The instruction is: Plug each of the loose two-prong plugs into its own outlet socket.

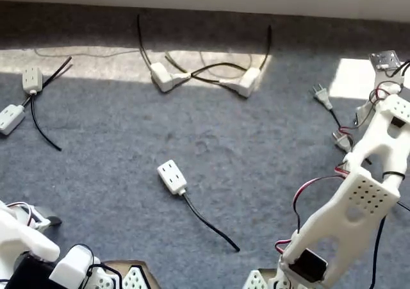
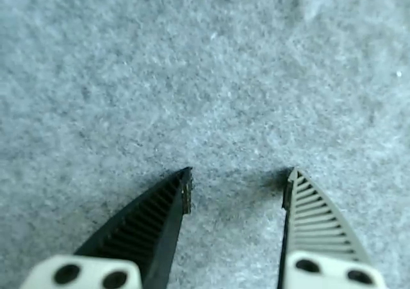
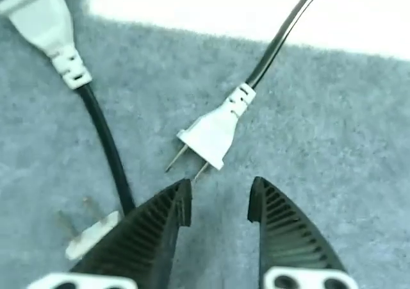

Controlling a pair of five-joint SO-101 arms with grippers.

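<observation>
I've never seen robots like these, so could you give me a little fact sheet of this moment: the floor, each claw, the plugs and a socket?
Surface: grey carpet
Left gripper: open, over bare carpet, holding nothing
Right gripper: open, holding nothing
Nearest plug: white, lying loose, its two prongs pointing back at that gripper
Second plug: white, on a black cord, also loose
Middle socket: white, on a black cord, nothing plugged in
Progress: neither plug picked up yet

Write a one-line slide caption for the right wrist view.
Open right tool poised before a loose white two-prong plug lying on grey carpet.
</observation>
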